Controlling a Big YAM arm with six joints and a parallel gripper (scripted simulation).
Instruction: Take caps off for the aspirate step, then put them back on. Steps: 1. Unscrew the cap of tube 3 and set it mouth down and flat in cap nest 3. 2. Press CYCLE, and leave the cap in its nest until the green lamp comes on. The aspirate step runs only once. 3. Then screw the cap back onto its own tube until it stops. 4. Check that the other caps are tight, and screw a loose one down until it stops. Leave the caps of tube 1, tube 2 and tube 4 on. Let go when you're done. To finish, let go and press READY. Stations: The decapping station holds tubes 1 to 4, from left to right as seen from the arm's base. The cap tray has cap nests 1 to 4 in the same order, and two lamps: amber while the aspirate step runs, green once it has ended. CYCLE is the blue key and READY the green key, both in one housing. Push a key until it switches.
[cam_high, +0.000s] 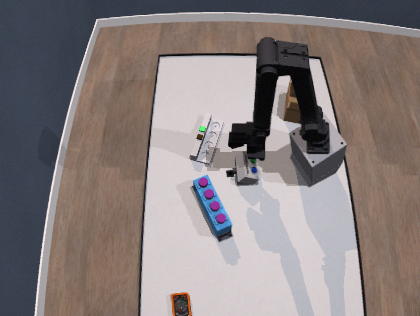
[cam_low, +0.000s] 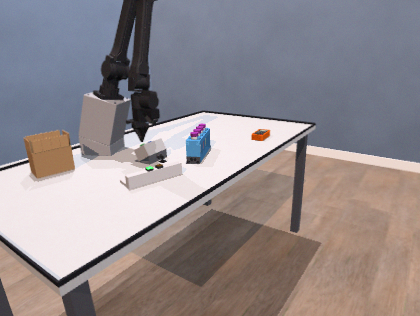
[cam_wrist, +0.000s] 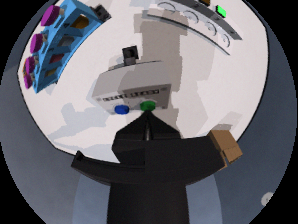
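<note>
My gripper (cam_wrist: 147, 113) (cam_low: 142, 140) is shut and empty, its tips at the near edge of the green READY key (cam_wrist: 148, 104) (cam_high: 253, 161); whether they touch it I cannot tell. The blue CYCLE key (cam_wrist: 121, 109) (cam_high: 254, 170) is beside it in the grey housing (cam_wrist: 132, 82) (cam_low: 151, 150). The blue decapping station (cam_high: 226, 227) (cam_low: 197, 150) carries four magenta caps, including tube 3's cap (cam_high: 209, 193). How tight they are does not show. The cap tray (cam_high: 202, 159) (cam_low: 155, 176) has empty nests. Its green lamp (cam_high: 202, 129) (cam_wrist: 221, 11) is lit, the amber lamp (cam_high: 199, 136) (cam_low: 159, 166) dark.
A brown cardboard box (cam_high: 292, 107) (cam_low: 51, 157) (cam_wrist: 226, 145) stands beside the arm's base. An orange multimeter (cam_high: 181, 304) (cam_low: 260, 134) lies at the far side, beyond the decapping station. The cap tray and the station stand on the other side of the housing from the arm's base.
</note>
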